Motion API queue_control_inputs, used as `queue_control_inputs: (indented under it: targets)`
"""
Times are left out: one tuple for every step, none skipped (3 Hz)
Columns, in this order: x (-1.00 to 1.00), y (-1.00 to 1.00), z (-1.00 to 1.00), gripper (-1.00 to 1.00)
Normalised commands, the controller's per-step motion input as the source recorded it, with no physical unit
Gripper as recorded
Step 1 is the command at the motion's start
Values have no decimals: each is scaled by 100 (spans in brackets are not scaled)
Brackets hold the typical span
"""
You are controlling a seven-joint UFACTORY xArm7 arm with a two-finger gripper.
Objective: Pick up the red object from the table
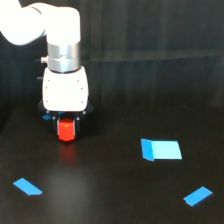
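The hand (66, 120) hangs from the white arm (47, 22) in the upper part of the exterior view's left side, pointing straight down at the tabletop (115, 190). Its body is a white block under a silver ring, with a dark part at the bottom edge. The fingers show below this block, one on each side of the red object, but I cannot tell if the hand presses on anything.

The red object (66, 130) is between the fingers, with its top reaching up to the dark underside of the hand. It stands upright and it is narrower than the white block above it. Just under it a weak reddish reflection shows on the dark surface. If its bottom touches the tabletop or is a little above it, I cannot say from this view.

Three flat blue pieces lie on the tabletop apart from the hand, and another shows partly hidden just behind the fingers. The largest blue piece (161, 149) lies to the exterior view's right of the hand and a little lower in the picture. A small blue strip (27, 186) lies below the hand, toward the exterior view's left. Another small blue strip (198, 196) lies far from the hand, near the lower corner on the exterior view's right.
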Motion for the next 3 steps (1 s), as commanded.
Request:
queue_control_inputs:
  targets:
    - [-7,-11,57,-100]
    - [-15,-9,75,-100]
    - [-6,-17,82,-100]
